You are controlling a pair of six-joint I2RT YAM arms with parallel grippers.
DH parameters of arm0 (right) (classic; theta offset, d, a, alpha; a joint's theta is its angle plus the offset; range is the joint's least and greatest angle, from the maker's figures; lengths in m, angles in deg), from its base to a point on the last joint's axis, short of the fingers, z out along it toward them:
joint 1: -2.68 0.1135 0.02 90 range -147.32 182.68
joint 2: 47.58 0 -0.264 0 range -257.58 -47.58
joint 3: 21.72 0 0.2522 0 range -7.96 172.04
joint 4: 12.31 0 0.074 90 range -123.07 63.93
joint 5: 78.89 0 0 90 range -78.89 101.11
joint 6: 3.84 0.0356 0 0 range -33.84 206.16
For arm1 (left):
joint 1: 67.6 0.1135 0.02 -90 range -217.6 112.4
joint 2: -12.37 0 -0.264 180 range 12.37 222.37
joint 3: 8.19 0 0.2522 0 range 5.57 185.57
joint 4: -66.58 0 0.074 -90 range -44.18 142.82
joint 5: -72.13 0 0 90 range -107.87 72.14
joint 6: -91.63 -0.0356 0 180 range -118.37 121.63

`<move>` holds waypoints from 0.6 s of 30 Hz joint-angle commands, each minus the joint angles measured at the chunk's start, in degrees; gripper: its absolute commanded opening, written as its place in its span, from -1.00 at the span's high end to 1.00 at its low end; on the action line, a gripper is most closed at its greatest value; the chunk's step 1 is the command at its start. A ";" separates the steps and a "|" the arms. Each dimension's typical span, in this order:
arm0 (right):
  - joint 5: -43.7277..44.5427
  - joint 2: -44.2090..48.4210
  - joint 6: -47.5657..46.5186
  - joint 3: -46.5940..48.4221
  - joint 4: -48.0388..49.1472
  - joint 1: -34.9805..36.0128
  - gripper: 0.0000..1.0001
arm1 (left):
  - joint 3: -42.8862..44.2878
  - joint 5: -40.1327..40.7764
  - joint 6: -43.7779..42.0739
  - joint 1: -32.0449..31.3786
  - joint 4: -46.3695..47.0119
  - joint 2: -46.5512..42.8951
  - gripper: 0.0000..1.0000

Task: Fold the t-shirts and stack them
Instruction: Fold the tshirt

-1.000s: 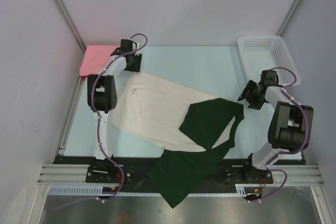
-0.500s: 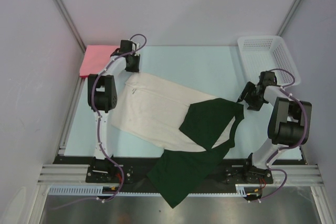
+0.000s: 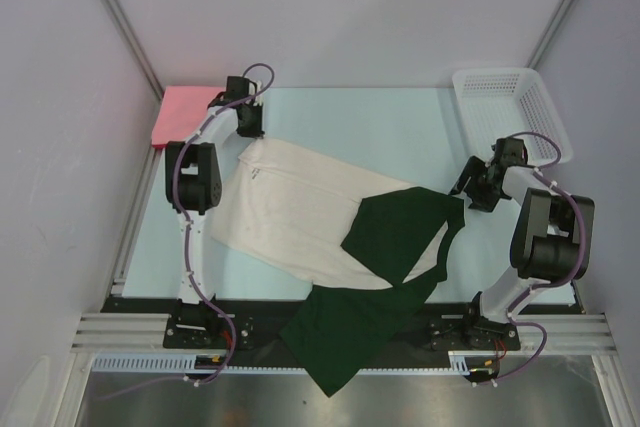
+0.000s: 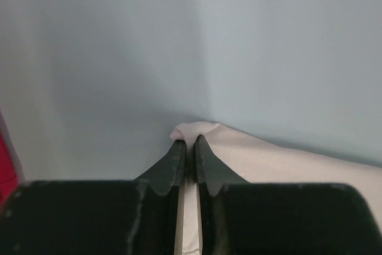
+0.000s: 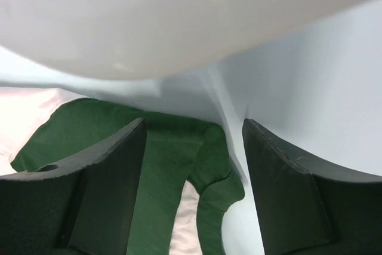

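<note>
- The cream-and-green shirt (image 3: 300,209) lies spread slantwise across the tabletop (image 3: 400,127). Its dark green end hangs over the near edge between the 2 arm bases. The pink shirt (image 3: 186,113) sits folded at the far left corner.
- The left tool (image 3: 247,127) is clenched on the shirt's cream far corner. In the wrist view only a thin sliver of cloth shows between the fingers (image 4: 170,168), with the corner poking just past the tips. So shallow a bite could slip once the cloth is pulled, dropping the corner partway through a fold.
- The right tool (image 3: 470,185) hangs released, jaws wide, just above the green edge on the right side, grasping nothing. If it closes beside the edge, or catches only 1 of the layers there, the 2 arms would lift unevenly and the fold would skew.
- The overhanging green end adds drag, and its weight could tug the whole shirt toward the near edge during a lift.
- The left tool works just beside the pink shirt, so a sweep that way could nudge the folded square out of shape.
</note>
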 commanded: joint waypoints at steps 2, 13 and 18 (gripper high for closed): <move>-2.27 2.18 -1.21 -1.69 0.24 -0.23 -0.39 | 2.63 0.53 0.73 1.48 1.05 1.23 0.81; 0.53 -3.18 0.54 1.20 2.09 1.08 0.66 | 3.86 2.80 2.04 1.74 1.76 1.58 0.99; 11.85 -1.16 4.40 1.91 5.33 4.78 1.00 | 4.82 3.34 3.62 2.71 3.87 1.93 0.99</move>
